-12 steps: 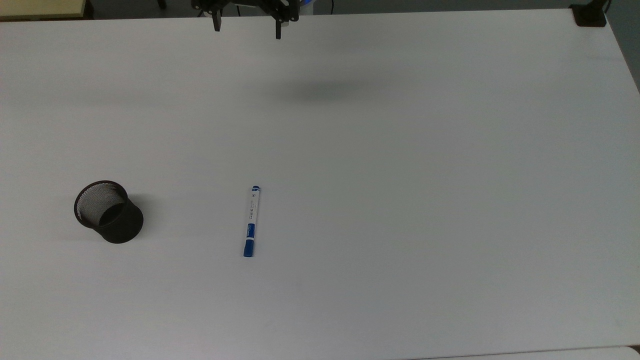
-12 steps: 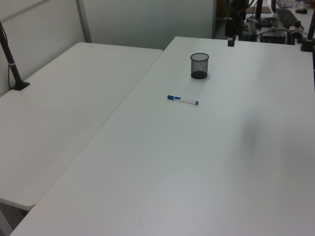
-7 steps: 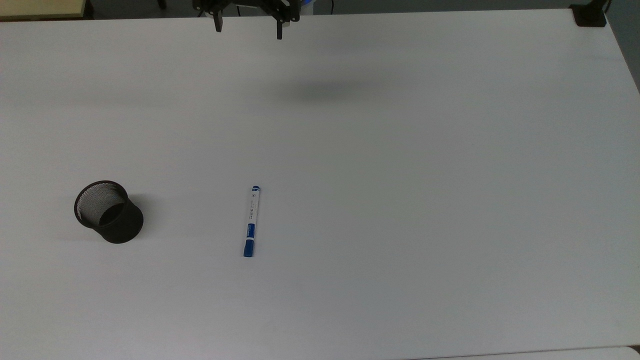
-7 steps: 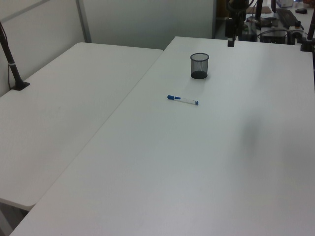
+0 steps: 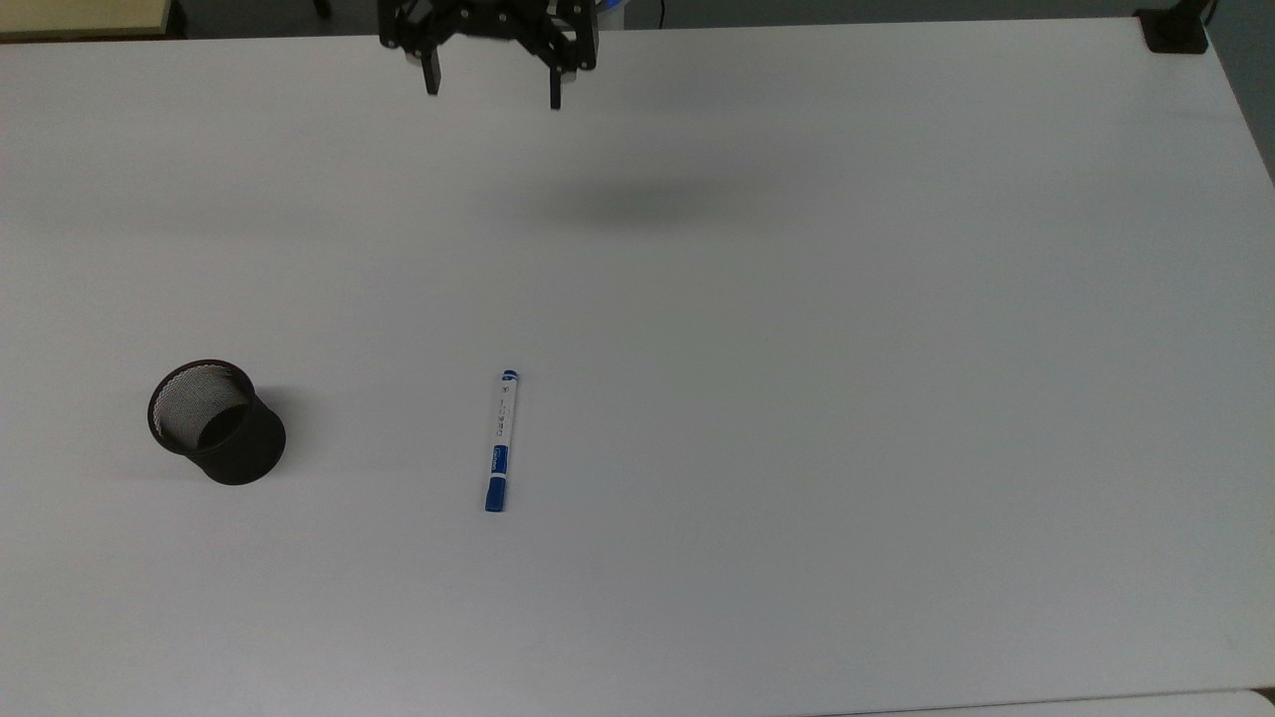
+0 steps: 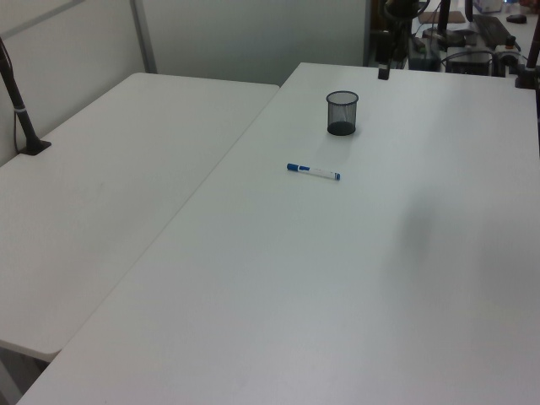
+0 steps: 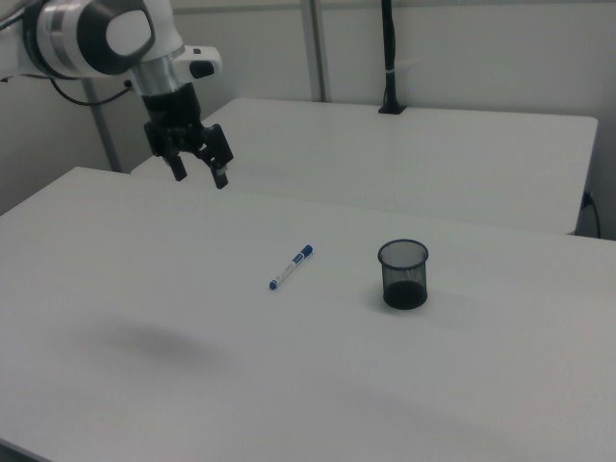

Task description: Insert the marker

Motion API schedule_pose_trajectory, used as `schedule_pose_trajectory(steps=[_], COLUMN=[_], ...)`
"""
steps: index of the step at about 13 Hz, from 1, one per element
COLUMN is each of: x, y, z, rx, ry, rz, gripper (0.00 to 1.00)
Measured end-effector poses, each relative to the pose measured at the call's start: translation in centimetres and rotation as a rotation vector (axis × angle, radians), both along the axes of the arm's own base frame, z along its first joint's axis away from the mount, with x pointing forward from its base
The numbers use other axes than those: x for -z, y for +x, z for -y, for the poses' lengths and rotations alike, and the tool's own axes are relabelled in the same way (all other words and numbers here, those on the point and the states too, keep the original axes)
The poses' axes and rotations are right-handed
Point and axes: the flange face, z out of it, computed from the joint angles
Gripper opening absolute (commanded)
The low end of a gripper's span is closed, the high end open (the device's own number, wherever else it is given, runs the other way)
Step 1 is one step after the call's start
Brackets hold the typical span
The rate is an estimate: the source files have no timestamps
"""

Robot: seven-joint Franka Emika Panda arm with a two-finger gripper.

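In the top view, the slim whiteboard marker with white barrel and blue cap [image 5: 501, 440] lies flat on the white desk [image 5: 797, 398], about in the middle between the far and near edges and a little toward the top view's left. The black mesh cup [image 5: 216, 421] stands upright, well apart from it, near the desk's left edge in the top view. The black two-finger gripper [image 5: 490, 92] hangs at the far edge, fingers spread apart and empty. You must first bring it down over the marker's white barrel, with the fingers across the barrel, not along it.

In the left view, the marker [image 6: 313, 172] lies nearer to the camera than the cup [image 6: 342, 112], and the gripper [image 6: 383, 72] is high in the air, to the right of the cup. Keep your path clear of the cup's rim as you come in.

In the right view, the gripper [image 7: 196, 173] is high above the desk with its fingers wide, and the marker [image 7: 291, 267] lies beside the cup [image 7: 403, 273] with a clear gap. I judge that a grasp near the middle of the barrel is best, so the marker does not swing when you lift it.
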Motion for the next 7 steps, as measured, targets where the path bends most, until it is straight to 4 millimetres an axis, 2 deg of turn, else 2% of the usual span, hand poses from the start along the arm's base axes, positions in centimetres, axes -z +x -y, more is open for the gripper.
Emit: schedule_pose_trajectory(steps=[2,7], x=[1.5,10.2], y=[2.5,9.1], z=[-0.1,-0.6], rx=[-0.007,-0.028], ry=[0.003,0.006], rz=[0.091,0.224], gripper=[1.00,1.00])
